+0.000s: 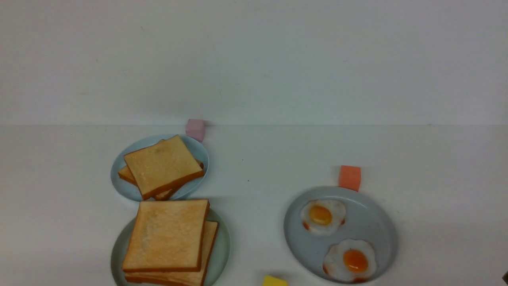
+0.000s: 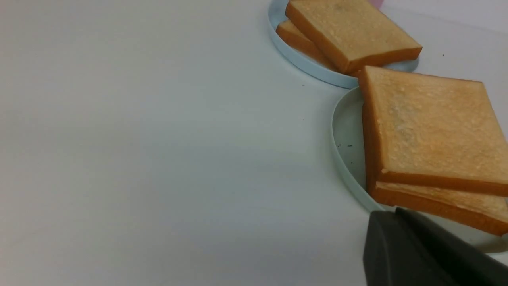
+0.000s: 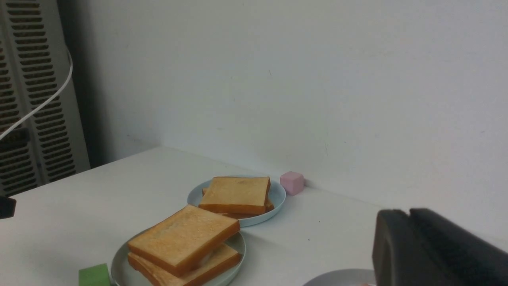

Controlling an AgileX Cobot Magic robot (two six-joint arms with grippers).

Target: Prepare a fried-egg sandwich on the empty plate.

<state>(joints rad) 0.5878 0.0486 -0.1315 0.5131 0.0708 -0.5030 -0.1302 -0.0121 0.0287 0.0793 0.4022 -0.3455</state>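
**A:** Where is the sandwich?

**B:** The two big square golden-tan toast slices (image 1: pixel 168 234) lie stacked, slightly askew, on the round pale mint-green plate (image 1: pixel 224 250). From the right wrist view I see a pale sliver between them, but I cannot tell if it is egg. Two fried eggs (image 1: pixel 321 216) lie on the round grey-blue plate (image 1: pixel 369 226).

**A:** Fingers?

**B:** The left gripper (image 2: pixel 397 226) sits just beside the stack. The right gripper (image 3: pixel 408 226) is well apart. Both are nearly closed, and neither holds anything I can see. I judge this the closing step. Next I should check the filling.
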